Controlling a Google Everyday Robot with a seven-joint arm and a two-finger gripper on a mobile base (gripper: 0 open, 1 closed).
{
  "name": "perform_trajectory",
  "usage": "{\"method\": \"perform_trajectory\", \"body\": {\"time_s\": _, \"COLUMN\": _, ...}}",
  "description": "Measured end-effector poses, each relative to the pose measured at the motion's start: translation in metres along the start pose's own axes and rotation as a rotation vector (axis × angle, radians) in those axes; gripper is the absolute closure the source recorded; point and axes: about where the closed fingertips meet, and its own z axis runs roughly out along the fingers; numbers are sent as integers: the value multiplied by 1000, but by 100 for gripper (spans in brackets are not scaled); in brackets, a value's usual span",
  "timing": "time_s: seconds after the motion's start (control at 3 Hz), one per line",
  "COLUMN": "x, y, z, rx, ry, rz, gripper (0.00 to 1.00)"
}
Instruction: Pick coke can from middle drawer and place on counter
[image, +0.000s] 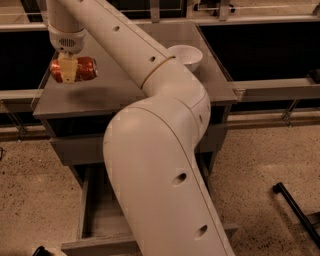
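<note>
My gripper (68, 70) hangs from the white arm at the upper left, opening around the coke can (85, 69). The red can lies sideways in the fingers, a little above the left part of the grey counter (115, 85); its shadow falls on the surface below. The middle drawer (97, 212) stands pulled open at the bottom, mostly hidden behind my arm; its grey floor shows at the left.
A white bowl (186, 55) sits on the counter's right half. My large white arm (160, 165) fills the middle of the view. A closed grey drawer front (80, 147) lies under the counter. A black bar (295, 207) lies on the speckled floor at right.
</note>
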Motion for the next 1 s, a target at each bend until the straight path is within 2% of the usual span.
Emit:
{"method": "perform_trajectory", "body": {"time_s": 0.33, "x": -4, "y": -7, "z": 0, "rx": 24, "ry": -18, "rz": 0, "gripper": 43}}
{"method": "perform_trajectory", "body": {"time_s": 1.0, "x": -5, "y": -7, "z": 0, "rx": 24, "ry": -19, "rz": 0, "gripper": 0}}
